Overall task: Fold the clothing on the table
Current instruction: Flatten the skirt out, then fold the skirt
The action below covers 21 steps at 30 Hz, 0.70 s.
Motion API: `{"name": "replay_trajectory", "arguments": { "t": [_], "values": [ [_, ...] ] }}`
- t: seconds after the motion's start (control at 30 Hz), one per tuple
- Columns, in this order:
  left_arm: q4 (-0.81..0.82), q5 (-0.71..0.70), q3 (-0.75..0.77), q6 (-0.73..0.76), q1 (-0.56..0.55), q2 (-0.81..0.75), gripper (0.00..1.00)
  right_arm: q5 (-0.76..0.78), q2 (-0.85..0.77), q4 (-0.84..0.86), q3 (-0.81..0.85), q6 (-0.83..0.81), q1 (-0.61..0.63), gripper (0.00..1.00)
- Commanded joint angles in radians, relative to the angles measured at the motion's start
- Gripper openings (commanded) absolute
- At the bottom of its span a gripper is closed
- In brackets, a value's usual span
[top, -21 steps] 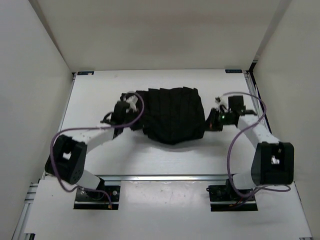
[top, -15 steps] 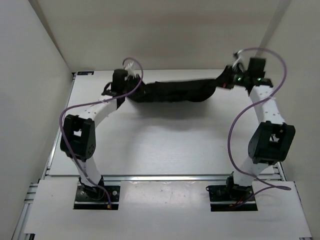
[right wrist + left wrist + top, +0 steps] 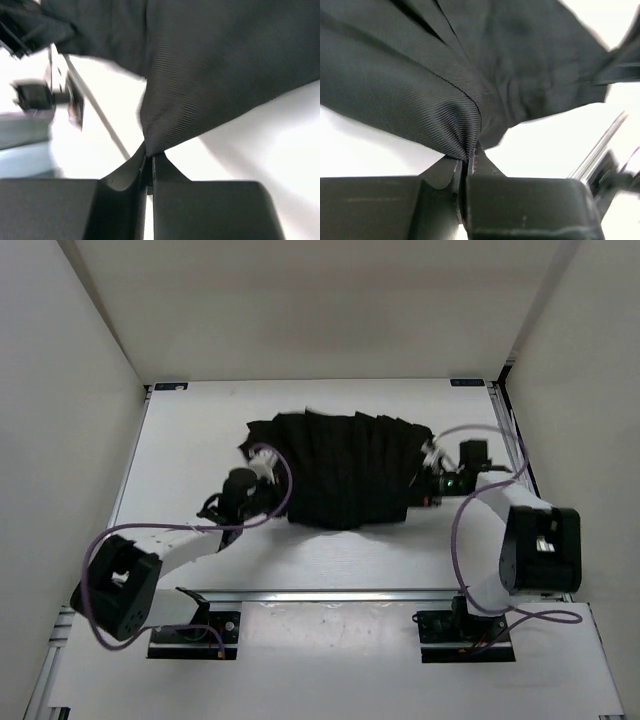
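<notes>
Left fingers [image 3: 440,182] and right fingers [image 3: 200,207] pinch the soft black pleated cloth [image 3: 345,470]; a purple cable [image 3: 287,478] maybe touches it.

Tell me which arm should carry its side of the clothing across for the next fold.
Right, probably. The right gripper pinches the clothing at its right edge partway up, facing the spread pleats; the left gripper holds a bunched near-left corner.

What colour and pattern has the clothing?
Black clothing, plain with a fine ribbed weave; left wrist view shows it best.
</notes>
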Motion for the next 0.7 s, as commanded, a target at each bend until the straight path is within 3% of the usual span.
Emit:
{"name": "replay_trajectory", "arguments": {
  "t": [0.0,0.13,0.23,0.37,0.53,0.63,0.67],
  "values": [
    [0.025,-0.023,-0.144,-0.050,-0.072,0.015,0.03,0.084,0.041,-0.157,-0.128,-0.120,0.032,0.00],
    [0.002,-0.011,-0.233,-0.097,-0.093,0.000,0.04,0.119,-0.024,-0.171,-0.180,-0.134,0.023,0.00],
    [-0.061,-0.052,-0.215,-0.078,-0.074,-0.060,0.06,0.210,-0.093,-0.183,-0.183,-0.143,0.037,0.00],
    [-0.159,-0.026,-0.135,-0.047,-0.022,-0.029,0.04,0.266,-0.144,-0.174,-0.197,-0.134,0.052,0.00],
    [-0.204,-0.022,-0.156,-0.081,-0.065,-0.023,0.03,0.357,-0.135,-0.229,-0.200,-0.123,0.049,0.00],
    [-0.172,-0.014,-0.244,-0.142,-0.070,-0.157,0.01,0.284,-0.173,-0.246,-0.193,-0.176,-0.073,0.00],
    [-0.168,-0.023,-0.277,-0.172,-0.068,-0.240,0.01,0.191,-0.195,-0.248,-0.193,-0.225,-0.118,0.00]
  ]
}}
